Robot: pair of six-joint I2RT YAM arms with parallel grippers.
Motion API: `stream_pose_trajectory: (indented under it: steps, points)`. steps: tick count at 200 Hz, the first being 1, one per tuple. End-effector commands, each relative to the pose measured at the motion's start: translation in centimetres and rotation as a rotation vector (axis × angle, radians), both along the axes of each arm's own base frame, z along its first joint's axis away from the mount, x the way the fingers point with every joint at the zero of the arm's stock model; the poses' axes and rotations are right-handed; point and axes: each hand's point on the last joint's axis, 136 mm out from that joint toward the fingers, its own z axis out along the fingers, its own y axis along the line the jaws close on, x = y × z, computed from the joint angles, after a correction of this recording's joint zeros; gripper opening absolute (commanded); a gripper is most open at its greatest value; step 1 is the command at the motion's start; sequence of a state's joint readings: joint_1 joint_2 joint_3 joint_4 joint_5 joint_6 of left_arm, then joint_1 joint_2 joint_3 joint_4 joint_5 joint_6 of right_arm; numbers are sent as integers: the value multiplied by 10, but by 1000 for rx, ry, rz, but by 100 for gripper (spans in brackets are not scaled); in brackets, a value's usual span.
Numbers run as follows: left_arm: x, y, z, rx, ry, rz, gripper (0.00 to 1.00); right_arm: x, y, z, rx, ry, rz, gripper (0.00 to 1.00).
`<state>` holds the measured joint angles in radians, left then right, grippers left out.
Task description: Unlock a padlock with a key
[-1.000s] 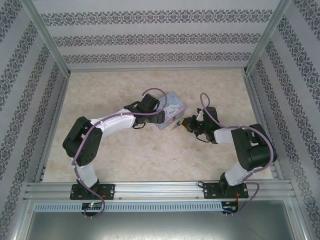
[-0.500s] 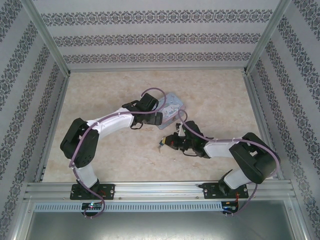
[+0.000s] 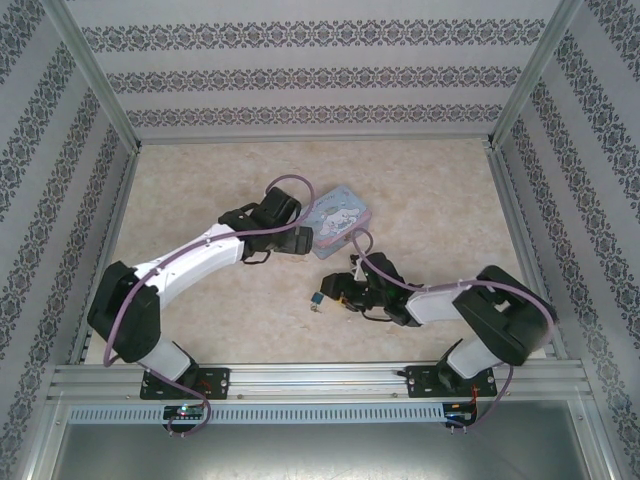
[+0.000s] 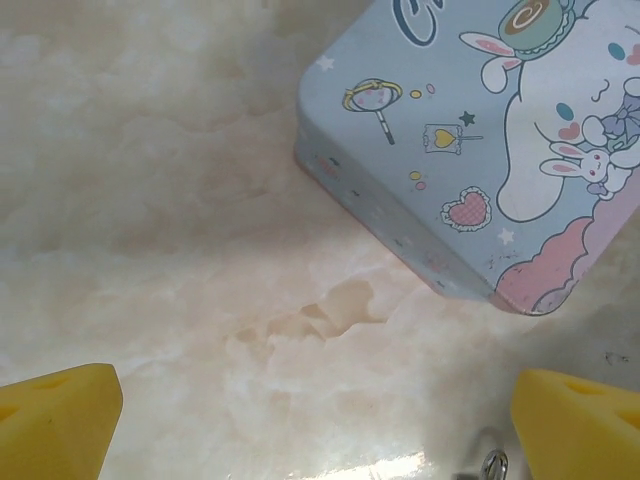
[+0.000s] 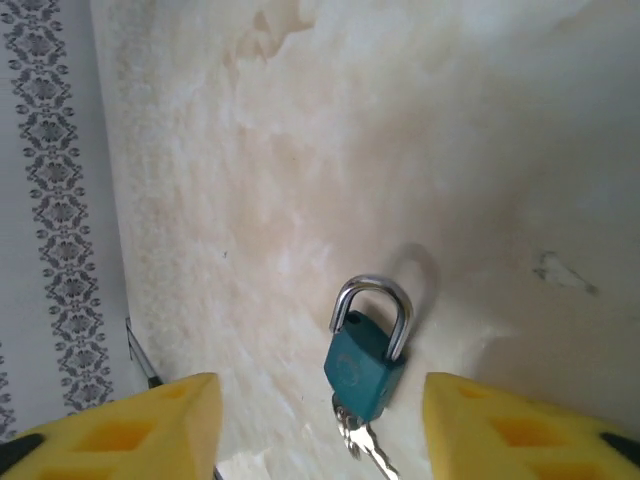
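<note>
Padlock [image 5: 366,358] lay flat on the table [image 5: 300,150] between the right gripper's [image 5: 318,420] spread, empty fingers, key [image 5: 362,440] at its base. Left gripper [image 4: 318,410] gaped too, near the tin [image 4: 470,150]. I'd pin the body first, then turn the key squarely.

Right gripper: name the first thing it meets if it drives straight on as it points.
Probably the teal padlock, key end nearest, lying centred between the right gripper's open jaws; depth is unclear, so the table may come first.
</note>
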<state>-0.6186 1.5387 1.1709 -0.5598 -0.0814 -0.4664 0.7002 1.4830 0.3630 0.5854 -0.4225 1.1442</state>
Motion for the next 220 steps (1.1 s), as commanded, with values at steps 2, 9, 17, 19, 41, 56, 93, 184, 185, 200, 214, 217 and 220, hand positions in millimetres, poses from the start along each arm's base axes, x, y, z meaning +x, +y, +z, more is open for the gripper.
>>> stream_pose_trajectory:
  steps: [2, 9, 17, 19, 41, 56, 93, 184, 185, 200, 214, 217, 220]
  points:
    - [-9, 22, 17, 27, -25, 21, 100, 3, -20, 17, -21, -41, -35, 64]
    - [-9, 27, 25, 22, -44, 32, 99, 5, -27, 25, -27, -55, -47, 68]
    - [-9, 32, 33, 18, -63, 48, 100, 7, -35, 35, -34, -77, -59, 74]
    - [-9, 34, 35, 15, -69, 52, 100, 8, -38, 37, -39, -80, -63, 75]
    - [-6, 52, 58, 25, -148, 111, 100, 20, -67, 70, -89, -163, -122, 94]
    - [-2, 70, 72, 62, -220, 160, 100, 31, -93, 92, -157, -228, -188, 98]
    - [5, 117, 102, 141, -409, 291, 100, 58, -163, 126, -321, -322, -415, 98]
    - [3, 236, 77, 340, -694, 526, 100, 99, -289, 133, -870, -560, -810, 98]
    - [3, 237, 75, 337, -693, 530, 100, 100, -290, 133, -874, -563, -812, 98]
    - [11, 251, 51, 312, -664, 563, 100, 107, -294, 132, -949, -601, -790, 98]
    - [22, 259, 32, 314, -637, 572, 100, 114, -299, 134, -1022, -635, -778, 98]
    - [24, 259, 28, 315, -633, 563, 100, 115, -300, 134, -1040, -644, -771, 98]
    - [27, 259, 23, 319, -627, 555, 100, 117, -300, 134, -1056, -650, -764, 98]
